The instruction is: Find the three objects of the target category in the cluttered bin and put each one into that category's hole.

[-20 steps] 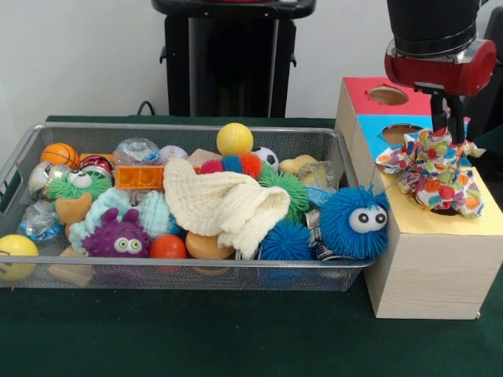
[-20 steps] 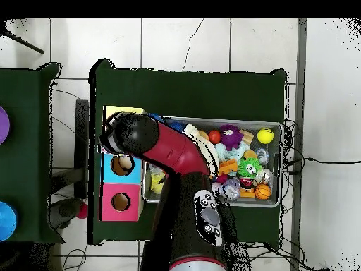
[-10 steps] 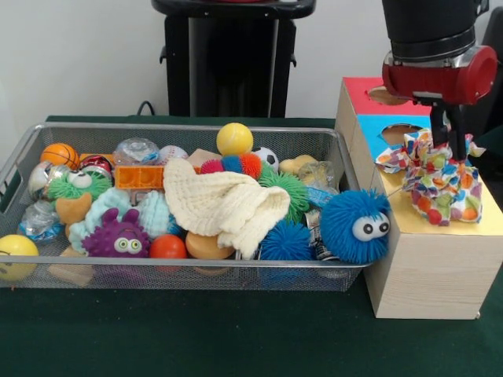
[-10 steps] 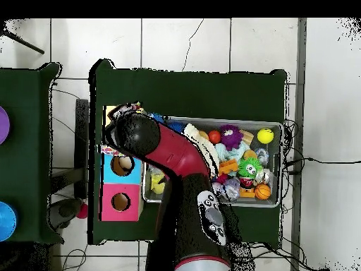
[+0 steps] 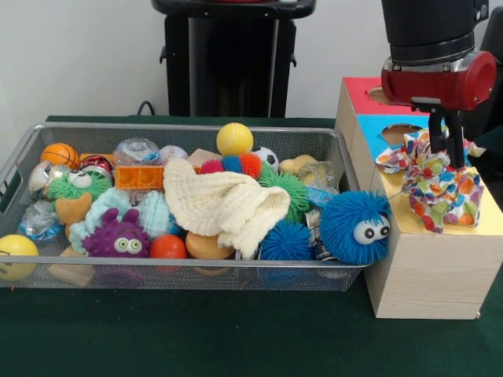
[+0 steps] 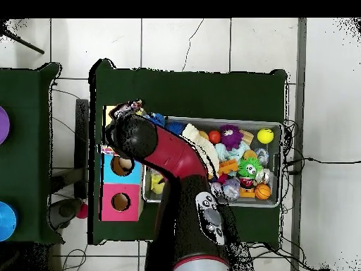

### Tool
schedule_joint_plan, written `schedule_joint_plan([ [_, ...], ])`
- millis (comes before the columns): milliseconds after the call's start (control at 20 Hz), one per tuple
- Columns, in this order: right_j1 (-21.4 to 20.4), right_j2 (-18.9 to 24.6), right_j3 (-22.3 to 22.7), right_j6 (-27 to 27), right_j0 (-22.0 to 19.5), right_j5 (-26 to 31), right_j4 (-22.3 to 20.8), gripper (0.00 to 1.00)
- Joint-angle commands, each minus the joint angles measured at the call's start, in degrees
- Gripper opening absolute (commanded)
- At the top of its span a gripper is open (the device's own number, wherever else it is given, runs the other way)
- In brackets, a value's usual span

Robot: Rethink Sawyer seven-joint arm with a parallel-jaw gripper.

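The wire mesh bin stands on the green table, full of toys; it also shows in the overhead view. My gripper is over the yellow-topped box, shut on a printed cloth that bunches on the yellow top. A fold of printed cloth lies towards the blue top. The cloth hides the yellow top's hole. In the overhead view my arm covers this box; only a bit of the cloth shows. No other printed cloth shows in the bin.
A cream knitted cloth lies across the bin's middle, a mint one to its left. A blue fuzzy toy with eyes sits between bin and box. Blue-topped and red-topped boxes stand behind the yellow one.
The printed cloth has shifted on the yellow top towards its front edge. The gripper shifted slightly. The blue fuzzy toy turned a little.
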Motion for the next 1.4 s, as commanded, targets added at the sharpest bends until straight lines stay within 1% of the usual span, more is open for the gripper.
schedule_joint_plan([
  [50, 2.1, 5.7, 5.4, 7.0, -1.5, -2.2, 0.3, 0.00],
  [150, 2.6, 5.5, 5.2, 6.9, -1.2, -1.8, 0.1, 0.00],
  [250, 3.0, 5.4, 5.6, 6.7, -1.1, -2.5, -0.4, 0.00],
  [400, 3.9, 4.4, 5.5, 6.2, -0.3, -2.5, -1.6, 0.00],
  [850, 4.1, 6.1, 7.1, 6.9, -1.0, -6.1, -1.1, 0.00],
  [1100, 3.8, 5.5, 6.9, 7.2, -1.0, -5.8, -1.0, 0.00],
  [1400, 4.2, 5.4, 7.0, 7.5, -0.8, -7.2, -1.3, 0.00],
])
